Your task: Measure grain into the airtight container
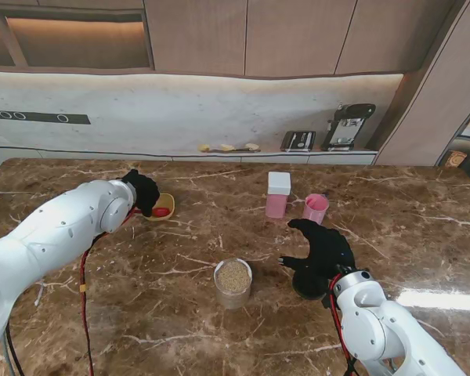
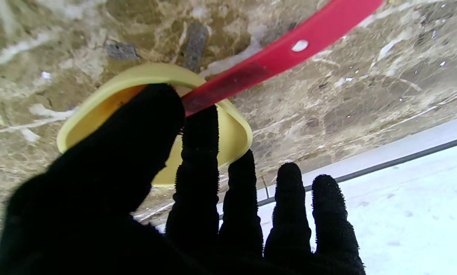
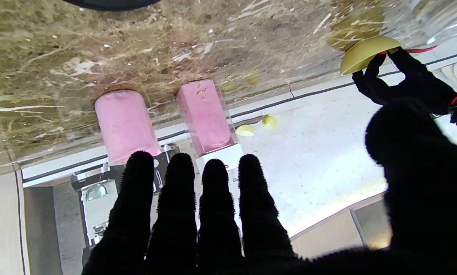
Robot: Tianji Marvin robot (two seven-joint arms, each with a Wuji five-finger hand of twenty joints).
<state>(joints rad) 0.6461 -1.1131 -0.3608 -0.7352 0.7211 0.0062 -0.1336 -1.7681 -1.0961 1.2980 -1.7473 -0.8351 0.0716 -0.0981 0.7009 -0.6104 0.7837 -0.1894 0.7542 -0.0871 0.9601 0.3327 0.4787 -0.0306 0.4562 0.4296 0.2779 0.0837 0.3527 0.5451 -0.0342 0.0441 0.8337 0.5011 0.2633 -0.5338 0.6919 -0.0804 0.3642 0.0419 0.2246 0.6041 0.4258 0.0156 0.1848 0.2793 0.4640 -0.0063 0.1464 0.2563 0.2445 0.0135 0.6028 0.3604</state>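
Left hand (image 1: 144,190) is part open at the red scoop (image 2: 274,57).
The yellow bowl (image 1: 166,205) sits left of the grain jar (image 1: 233,280); right hand (image 1: 321,249) on its right, open, holds nothing.

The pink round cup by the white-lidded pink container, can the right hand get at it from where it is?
Probably yes: the right hand is open, and only bare marble lies between it and the pink round cup.

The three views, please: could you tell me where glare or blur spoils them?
Stand view: sharp, one bright glare patch on the table beside the right hand. Left wrist view: the white wall is washed out. Right wrist view: the white wall is overexposed.
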